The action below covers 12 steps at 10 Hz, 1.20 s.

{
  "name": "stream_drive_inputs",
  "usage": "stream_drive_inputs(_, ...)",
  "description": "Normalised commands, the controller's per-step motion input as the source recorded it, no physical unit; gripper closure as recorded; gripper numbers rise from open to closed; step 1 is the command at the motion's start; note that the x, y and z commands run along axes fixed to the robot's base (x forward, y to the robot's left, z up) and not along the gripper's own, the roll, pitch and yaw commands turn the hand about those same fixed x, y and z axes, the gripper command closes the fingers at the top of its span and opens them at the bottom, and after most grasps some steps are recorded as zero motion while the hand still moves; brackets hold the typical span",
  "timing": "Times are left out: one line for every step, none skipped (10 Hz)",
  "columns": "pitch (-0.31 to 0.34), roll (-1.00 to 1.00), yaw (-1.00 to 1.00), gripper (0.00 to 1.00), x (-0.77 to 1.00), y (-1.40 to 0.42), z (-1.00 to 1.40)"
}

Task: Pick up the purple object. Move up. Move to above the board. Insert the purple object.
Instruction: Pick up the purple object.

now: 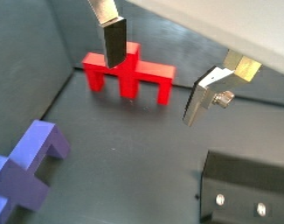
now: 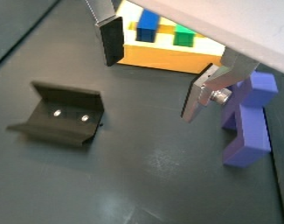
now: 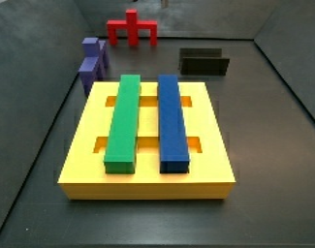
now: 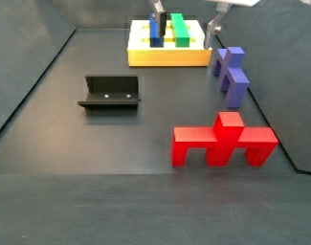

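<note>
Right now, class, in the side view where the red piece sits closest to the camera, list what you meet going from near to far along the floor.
Blocky red piece → dark L-shaped fixture → matte purple object → yellow board with its green bar and blue bar; the gripper hangs open above the middle of the floor.

No text, label, brand, number or sign can be read on anything near the board (image 3: pixel 146 165), neither on the purple object (image 4: pixel 231 73), the red piece (image 4: pixel 224 141), the fixture (image 2: pixel 58 117), nor the gripper (image 2: pixel 155 74) above the floor.
</note>
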Motion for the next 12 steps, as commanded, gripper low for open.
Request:
stream_drive_inputs(-0.081, -0.04, -0.8, 0.0, -0.13, -0.21, 0.0)
stream_drive_inputs(-0.051, 0.0, -0.77, 0.0, -0.18, -0.2, 0.0)
stream_drive_inputs(-0.026, 0.0, -0.74, 0.0, -0.24, -0.19, 0.09)
stream_drive_inputs(-0.02, 0.03, -0.7, 0.0, -0.29, -0.17, 0.19)
stream_drive_inputs(-0.044, 0.05, -0.6, 0.0, -0.4, -0.19, 0.14)
stream_drive_inputs(-0.049, 0.0, -0.61, 0.0, -0.4, -0.2, 0.05)
stream_drive_inputs(-0.054, 0.0, -0.64, 0.0, -0.36, -0.21, 0.0)
stream_drive_inputs(-0.084, -0.03, -0.74, 0.0, -0.25, -0.18, -0.03)
stream_drive_inputs(-0.111, -0.08, -0.88, 0.0, -0.1, -0.12, -0.16)
stream_drive_inputs(-0.12, -0.09, -0.91, 0.0, -0.06, -0.1, -0.19)
stream_drive_inputs(-0.104, -0.09, -0.99, 0.0, 0.0, -0.04, -0.16)
stream_drive_inputs(-0.101, -0.06, -0.93, 0.0, 0.0, -0.2, -0.21)
